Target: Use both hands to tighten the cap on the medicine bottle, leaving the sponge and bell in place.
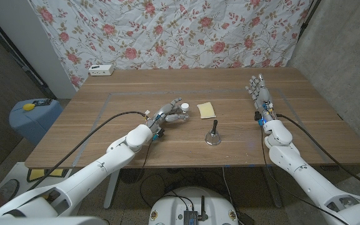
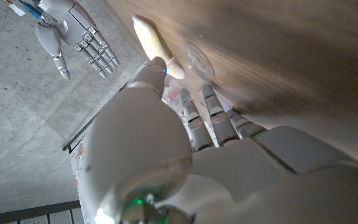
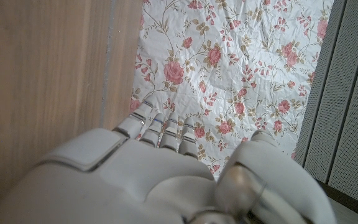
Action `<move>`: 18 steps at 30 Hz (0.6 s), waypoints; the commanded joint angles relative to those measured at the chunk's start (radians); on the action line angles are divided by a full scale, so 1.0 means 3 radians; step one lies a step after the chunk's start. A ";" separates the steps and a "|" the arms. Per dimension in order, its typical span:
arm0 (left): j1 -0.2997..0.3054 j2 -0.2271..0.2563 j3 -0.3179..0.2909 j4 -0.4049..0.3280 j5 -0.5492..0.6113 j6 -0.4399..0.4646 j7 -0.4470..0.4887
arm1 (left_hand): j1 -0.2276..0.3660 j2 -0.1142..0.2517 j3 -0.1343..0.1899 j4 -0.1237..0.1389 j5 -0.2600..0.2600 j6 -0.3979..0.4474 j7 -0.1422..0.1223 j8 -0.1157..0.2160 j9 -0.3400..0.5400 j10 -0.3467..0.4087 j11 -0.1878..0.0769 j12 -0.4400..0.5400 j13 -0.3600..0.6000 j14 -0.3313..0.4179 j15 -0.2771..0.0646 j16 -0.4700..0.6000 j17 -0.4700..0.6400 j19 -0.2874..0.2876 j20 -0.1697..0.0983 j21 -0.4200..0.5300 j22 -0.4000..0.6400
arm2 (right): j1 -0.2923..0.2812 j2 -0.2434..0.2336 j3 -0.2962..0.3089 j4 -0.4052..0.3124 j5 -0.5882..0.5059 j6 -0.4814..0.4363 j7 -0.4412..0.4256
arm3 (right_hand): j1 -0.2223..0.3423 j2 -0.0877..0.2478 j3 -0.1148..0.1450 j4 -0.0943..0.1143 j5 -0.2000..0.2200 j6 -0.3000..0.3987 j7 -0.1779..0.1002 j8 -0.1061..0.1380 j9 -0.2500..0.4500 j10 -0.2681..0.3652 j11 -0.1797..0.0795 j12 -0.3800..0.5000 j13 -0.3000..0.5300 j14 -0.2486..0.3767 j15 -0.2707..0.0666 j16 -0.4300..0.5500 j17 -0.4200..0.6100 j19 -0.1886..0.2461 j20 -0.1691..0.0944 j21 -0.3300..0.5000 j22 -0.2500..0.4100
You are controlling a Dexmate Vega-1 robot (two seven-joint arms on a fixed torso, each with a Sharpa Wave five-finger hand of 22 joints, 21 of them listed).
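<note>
The small medicine bottle (image 1: pixel 184 111) with a white cap stands upright at the table's middle. My left hand (image 1: pixel 167 116) has reached it, and its thumb lies close along the bottle's near side. I see no closed grip on it. In the left wrist view the bottle shows beside the thumb (image 2: pixel 149 79) tip. The yellow sponge (image 1: pixel 206 110) (image 2: pixel 155 42) lies just right of the bottle. The metal bell (image 1: pixel 213 134) with a dark handle stands in front of the sponge. My right hand (image 1: pixel 259 94) (image 2: pixel 73 28) stands far to the right, fingers spread and holding nothing.
A white box (image 1: pixel 101 70) sits at the table's (image 1: pixel 136 147) far left corner. A blue bin (image 1: pixel 35 117) stands on the floor beyond the left edge. A flowered cloth (image 1: pixel 186 31) hangs behind the table. Thin taped lines mark a rectangle on the wood.
</note>
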 commanded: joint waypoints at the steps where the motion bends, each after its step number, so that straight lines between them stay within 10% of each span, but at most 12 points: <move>1: 0.0000 -0.0025 -0.0002 0.0025 0.0024 -0.0059 0.0036 | 0.0045 0.0037 0.0001 -0.0008 -0.0016 0.0068 0.0039 0.0014 0.0011 0.0087 0.0001 0.0029 0.0008 0.0083 -0.0561 0.0032 0.0017 0.0088 -0.0336 0.0031 0.0015 | 0.0017 0.0021 -0.0001 0.0047 0.0010 0.0039 0.0027 | -0.0012 0.0003 -0.0020 -0.0001 0.0017 0.0011 0.0022 0.0018 0.0008 0.0007 0.0007 0.0010 0.0004 0.0018 -0.0058 0.0008 0.0007 0.0024 -0.0221 0.0016 0.0011; 18: 0.0034 -0.0056 -0.0034 -0.0001 0.0057 -0.0143 0.0148 | 0.0132 0.0090 -0.0023 -0.0017 -0.0059 0.0265 0.0132 0.0025 0.0013 0.0265 0.0028 0.0023 0.0012 0.0258 -0.0564 0.0029 0.0016 0.0242 -0.0390 0.0035 0.0015 | -0.0003 0.0015 0.0006 0.0029 0.0015 0.0048 0.0026 | -0.0014 0.0006 -0.0029 -0.0002 0.0026 0.0011 0.0023 0.0017 0.0008 0.0014 0.0013 0.0013 0.0004 0.0019 -0.0057 0.0007 0.0007 0.0024 -0.0221 0.0015 0.0011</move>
